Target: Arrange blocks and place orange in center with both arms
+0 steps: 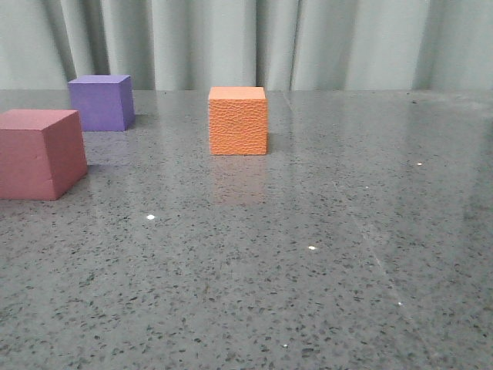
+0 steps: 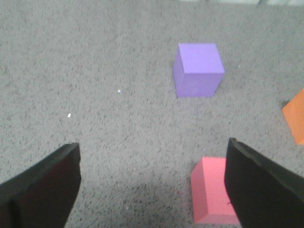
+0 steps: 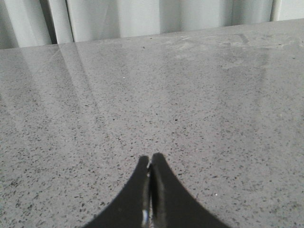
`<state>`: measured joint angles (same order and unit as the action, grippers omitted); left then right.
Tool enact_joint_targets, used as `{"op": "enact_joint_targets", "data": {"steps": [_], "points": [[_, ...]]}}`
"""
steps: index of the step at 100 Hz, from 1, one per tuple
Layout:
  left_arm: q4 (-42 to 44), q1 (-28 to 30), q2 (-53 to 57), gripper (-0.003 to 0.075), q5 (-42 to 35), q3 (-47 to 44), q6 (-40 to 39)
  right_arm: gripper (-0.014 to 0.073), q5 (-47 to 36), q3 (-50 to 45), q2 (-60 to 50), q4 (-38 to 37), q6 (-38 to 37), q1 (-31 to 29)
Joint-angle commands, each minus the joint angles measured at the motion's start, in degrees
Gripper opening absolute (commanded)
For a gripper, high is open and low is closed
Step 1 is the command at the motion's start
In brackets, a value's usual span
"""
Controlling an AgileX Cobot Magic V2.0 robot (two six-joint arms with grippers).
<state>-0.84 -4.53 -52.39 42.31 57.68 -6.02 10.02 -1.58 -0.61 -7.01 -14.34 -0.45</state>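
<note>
Left pincer (image 2: 152,185): open wide, empty, held above the desk (image 2: 95,57); neither dark finger touches a block.
Right pincer (image 3: 150,168): tips pressed together, nothing between them, over bare desk with no block in its view.
Orange block (image 1: 238,121): upright on the desk, roughly mid-width in the front view and toward the far side; only its edge (image 2: 295,121) shows in the left wrist view.
Purple block (image 1: 101,102): far left, near the curtain (image 1: 231,38); well apart from the orange block. In the left wrist view (image 2: 198,69) it lies ahead of the open fingers.
Pink-red block (image 1: 38,153): nearest the camera at the left edge, partly cut off by the frame. In the left wrist view (image 2: 211,197) it sits just beside one finger, partly hidden behind it, not centred in the gap.
Task status (judgement): arrangement not done; both other blocks lie on the orange block's left, none on its right.
Risk 1: lowering the left pincer as aligned could land a finger on the pink-red block, tipping or pushing it; cause is the off-centre alignment.
Risk 2: soft foam may compress or twist if pinched at a corner.
Risk 3: carrying a block rightward may knock the orange block off centre.
Risk 4: the right pincer must open before any grasp; approaching closed would shove a block.
</note>
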Motion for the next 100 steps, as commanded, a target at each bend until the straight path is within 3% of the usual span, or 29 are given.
{"op": "enact_joint_targets", "data": {"steps": [1, 33, 62, 100], "points": [[-2.6, 0.1, 0.5, 0.0536, -5.7, 1.9, 0.1, -0.0068, -4.8, 0.8, -1.4, -0.2, 0.5, -0.3], [-6.5, -2.7, -1.3, 0.0494, -8.0, 3.4, 0.1, -0.0068, -4.8, 0.8, -1.4, -0.2, 0.5, -0.3], [-5.9, -15.8, -11.9, 0.0494, -9.4, 13.5, -1.2, -0.0068, -4.8, 0.8, -1.4, -0.2, 0.5, -0.3], [18.6, -33.0, -34.0, 0.0494, -9.4, 30.5, -27.7, -0.0068, -4.8, 0.8, -1.4, -0.2, 0.5, -0.3]]}}
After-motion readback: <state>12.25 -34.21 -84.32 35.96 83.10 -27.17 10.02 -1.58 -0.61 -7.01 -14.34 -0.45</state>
